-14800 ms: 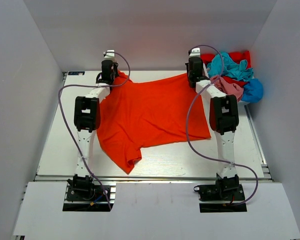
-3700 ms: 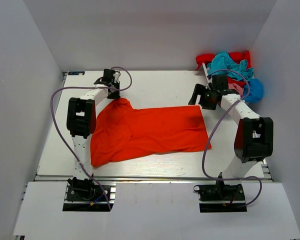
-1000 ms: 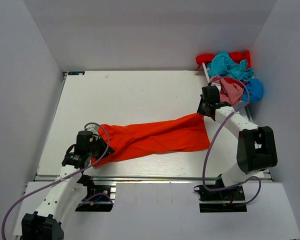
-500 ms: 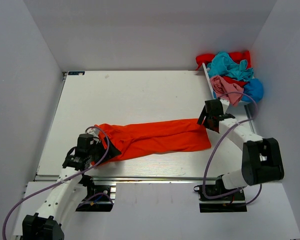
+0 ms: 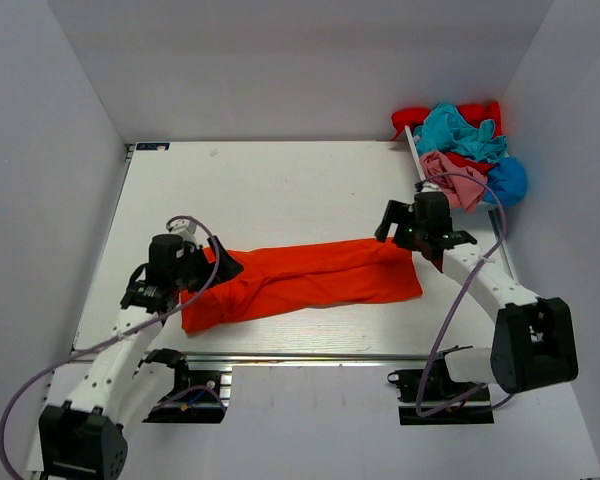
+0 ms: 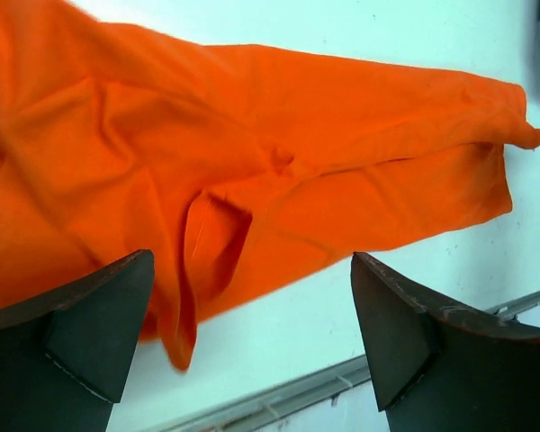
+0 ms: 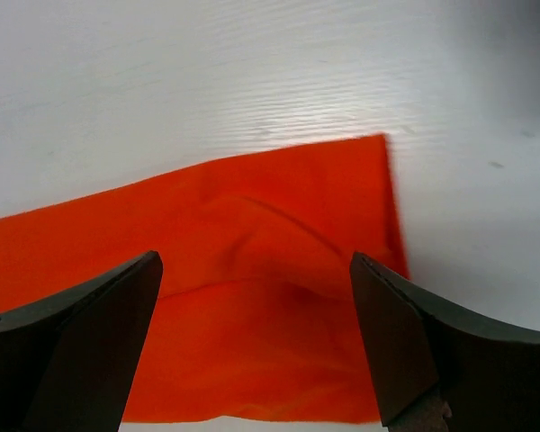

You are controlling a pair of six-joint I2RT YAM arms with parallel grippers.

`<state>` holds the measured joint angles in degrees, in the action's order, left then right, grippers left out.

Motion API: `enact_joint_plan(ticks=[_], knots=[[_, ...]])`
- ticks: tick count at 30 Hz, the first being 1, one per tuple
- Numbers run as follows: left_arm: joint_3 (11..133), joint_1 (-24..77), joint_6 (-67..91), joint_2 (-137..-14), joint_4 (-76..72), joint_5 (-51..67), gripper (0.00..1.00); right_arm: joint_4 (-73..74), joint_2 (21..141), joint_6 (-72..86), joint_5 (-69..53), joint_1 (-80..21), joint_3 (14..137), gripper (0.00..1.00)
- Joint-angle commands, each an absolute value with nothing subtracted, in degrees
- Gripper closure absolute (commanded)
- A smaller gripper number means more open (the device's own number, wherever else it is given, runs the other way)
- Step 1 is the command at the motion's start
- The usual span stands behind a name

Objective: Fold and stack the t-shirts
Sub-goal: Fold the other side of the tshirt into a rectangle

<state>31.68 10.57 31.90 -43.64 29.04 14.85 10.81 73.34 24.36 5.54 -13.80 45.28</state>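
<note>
Bright orange-red cloth t-shirt (image 5: 310, 280) lies folded lengthwise; left end effector (image 6: 252, 256) and right end effector (image 7: 255, 256) spread, empty; next, probably, pinch the 9 o'clock end.

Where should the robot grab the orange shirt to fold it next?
Likely at its short ends, from above: the orange shirt lies flat in a long narrow band. The open left pincer hangs over the rumpled end, the open right pincer over the squarer end.
</note>
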Motion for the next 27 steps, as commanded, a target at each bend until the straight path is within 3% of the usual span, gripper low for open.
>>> enact_joint_plan(ticks=[1, 4, 11, 27], knots=[[32.7, 11.2, 29.6, -50.9, 18.7, 19.4, 0.00, 2.1, 78.3, 20.0, -7.2, -15.9, 48.8, 0.10], [33.3, 11.2, 29.0, -59.1, 13.3, 22.3, 0.00, 2.9, 86.2, 17.4, -7.5, -17.3, 53.2, 0.10], [32.1, 13.0, 29.6, -67.1, 5.6, 26.2, 0.00, 5.1, 89.7, 18.0, -9.1, -19.5, 52.6, 0.10], [35.1, 14.8, 26.8, -66.6, 9.5, 24.4, 0.00, 12.7, 76.3, 20.6, -9.6, -19.5, 38.8, 0.11]])
